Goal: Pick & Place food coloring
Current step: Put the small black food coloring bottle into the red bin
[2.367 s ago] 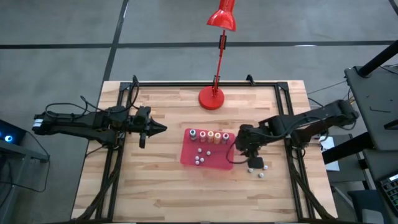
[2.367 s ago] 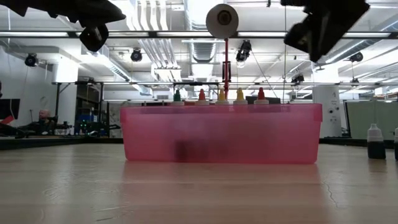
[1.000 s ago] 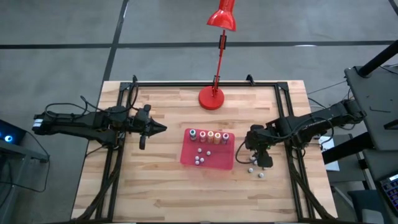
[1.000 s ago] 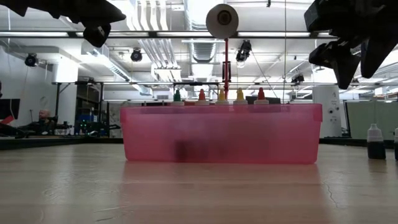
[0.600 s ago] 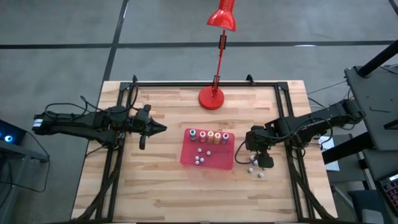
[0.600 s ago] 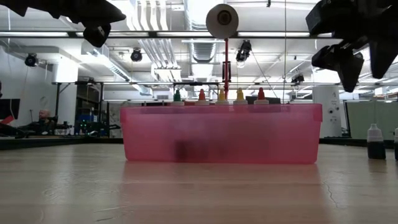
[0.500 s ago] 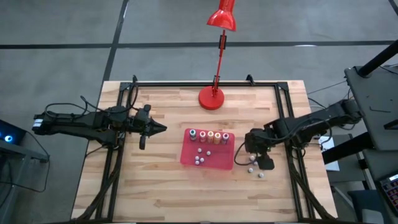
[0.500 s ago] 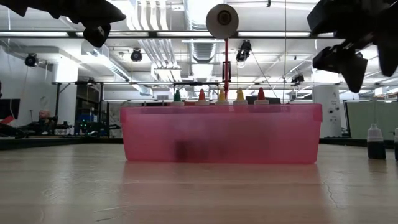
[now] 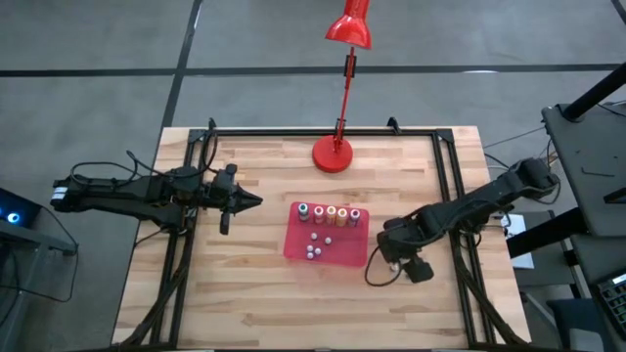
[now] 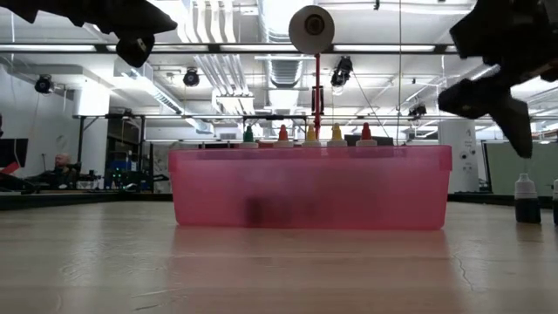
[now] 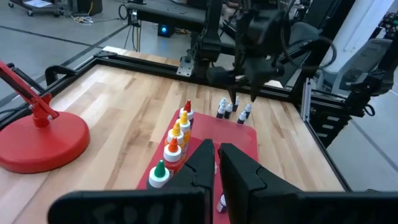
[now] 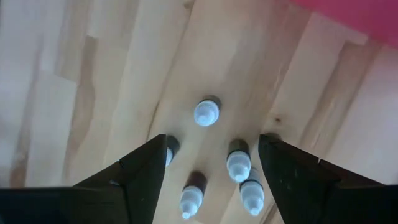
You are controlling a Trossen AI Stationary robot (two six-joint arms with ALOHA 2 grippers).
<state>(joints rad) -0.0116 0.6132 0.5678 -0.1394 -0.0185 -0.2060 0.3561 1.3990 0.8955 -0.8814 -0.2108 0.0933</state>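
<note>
Food coloring bottles with coloured caps [image 9: 329, 214] stand in a row along the far side of the red tray [image 9: 342, 252], and show again in the left wrist view [image 11: 174, 140]. To the right of the tray, several small dark bottles with white caps [image 12: 206, 112] stand on the table. My right gripper [image 12: 212, 140] hangs open above them, fingers pointing down; in the high view it [image 9: 391, 256] hides them. The low view shows it [image 10: 488, 118] clear of the table. My left gripper [image 9: 256, 202] is shut, held level to the left of the tray.
A red desk lamp stands on its round base [image 9: 334, 154] at the table's far middle. A few small white-topped things [image 9: 311, 251] lie in the tray's near half. Several dark white-capped bottles show right of the tray. Dark metal rails frame the table.
My right gripper has moved toward the table's near edge and a little down, from beside the tray's right end to a place over the white-capped bottles. The bottles and the tray have kept still.
</note>
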